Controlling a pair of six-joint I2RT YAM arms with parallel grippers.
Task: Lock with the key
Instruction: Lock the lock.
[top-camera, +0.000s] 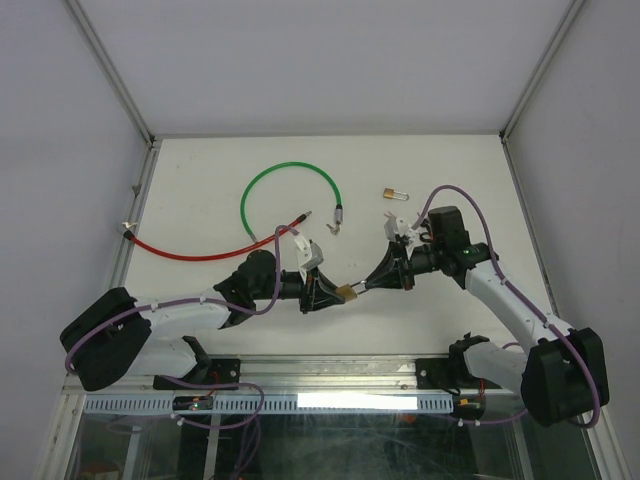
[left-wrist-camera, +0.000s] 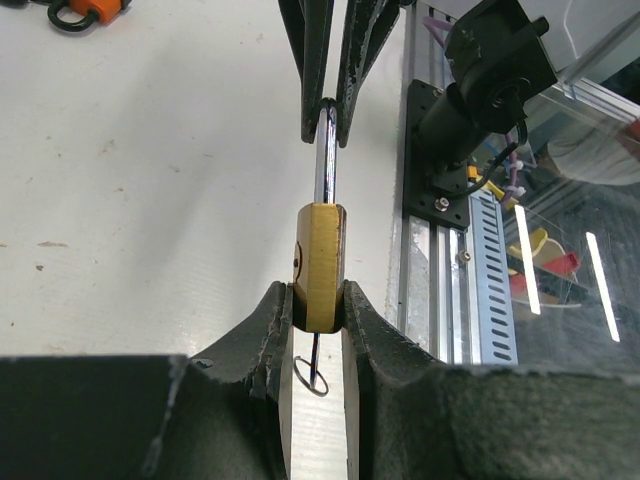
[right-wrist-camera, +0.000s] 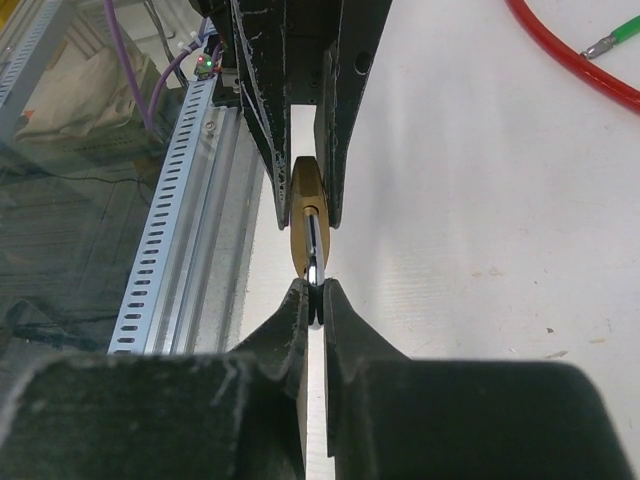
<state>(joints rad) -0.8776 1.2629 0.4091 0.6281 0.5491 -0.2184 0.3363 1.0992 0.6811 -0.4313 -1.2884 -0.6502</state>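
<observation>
Looking down from above, the camera is showing the left gripper (top-camera: 338, 293) and the right gripper (top-camera: 363, 286) facing each other tip to tip near the front of the matte white table (top-camera: 200, 190). The brass padlock (top-camera: 348, 291) is sitting between them as a small yellow block, and at this size the bite of either pincer is hard to make out. Behind them a glossy green cable (top-camera: 290, 165) is curving in a loop and a red cable (top-camera: 190, 254) is trailing to the left edge. A second small brass lock (top-camera: 388, 193) is lying well apart at the back right.

From the left wrist, the left gripper's rough black fingers (left-wrist-camera: 262, 330) are pinching the flat sides of the padlock's rounded body, seen edge-on. Its polished steel shackle (left-wrist-camera: 325, 170) is rising straight into the right gripper's tips, which are pressing together on it. A thin wire ring (left-wrist-camera: 312, 378) is peeking out below the body, and the fingers are hiding whatever is hanging on it.

From the right wrist, the right gripper's fingers (right-wrist-camera: 290, 320) are squeezing the shackle's chrome bend. Beyond it the left gripper's scuffed fingers are covering most of the brass. A slotted aluminium rail (right-wrist-camera: 165, 230) is running along the left.
</observation>
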